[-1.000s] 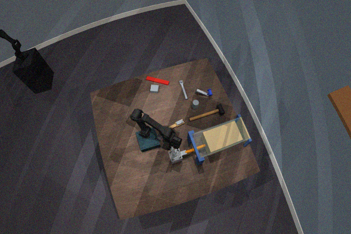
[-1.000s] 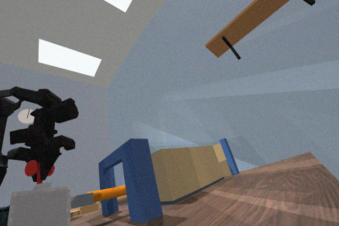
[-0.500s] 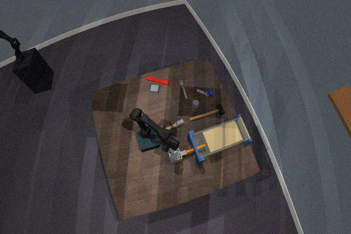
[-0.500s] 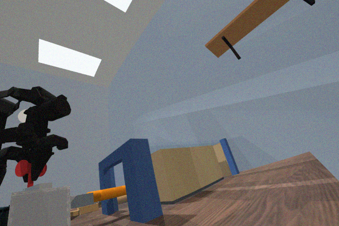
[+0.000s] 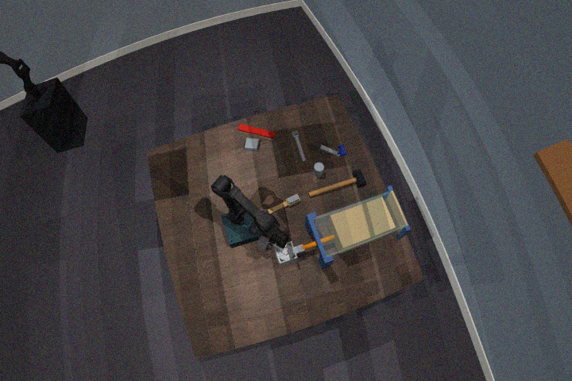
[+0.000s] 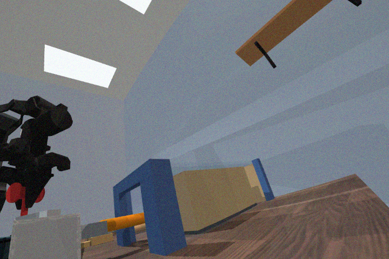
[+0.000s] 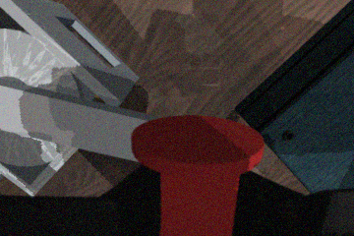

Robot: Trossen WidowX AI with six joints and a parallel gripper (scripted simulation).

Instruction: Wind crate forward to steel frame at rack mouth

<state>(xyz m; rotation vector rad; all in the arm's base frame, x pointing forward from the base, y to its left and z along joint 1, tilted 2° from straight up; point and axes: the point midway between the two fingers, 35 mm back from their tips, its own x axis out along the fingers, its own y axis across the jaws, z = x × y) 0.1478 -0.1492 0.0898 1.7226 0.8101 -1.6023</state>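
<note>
My gripper (image 7: 185, 162) (image 6: 24, 204) is shut on the red knob (image 7: 197, 140) of the winch handle, directly above the winch. The handle's grey arm (image 7: 106, 132) runs from the knob across the winch drum. Its key end is not visible. The pale winch housing (image 5: 288, 260) (image 6: 46, 236) (image 7: 98, 88) stands beside my base. An orange-handled tool reaches from beside it through the blue frame (image 5: 315, 233) (image 6: 160, 207) toward the crate. The tan crate (image 5: 349, 225) (image 6: 213, 195) looks flat inside the clear-panelled cubby, its front a little behind the frame.
A brush (image 5: 292, 198) and a mallet (image 5: 331, 187) lie beside the cubby. A grey cylinder (image 5: 318, 167), a wrench (image 5: 299, 147), a blue-headed tool (image 5: 342, 150), a grey block (image 5: 251, 144) and a red bar (image 5: 257, 131) are farther back. My teal base (image 5: 241, 235) (image 7: 323, 143) is close to the winch.
</note>
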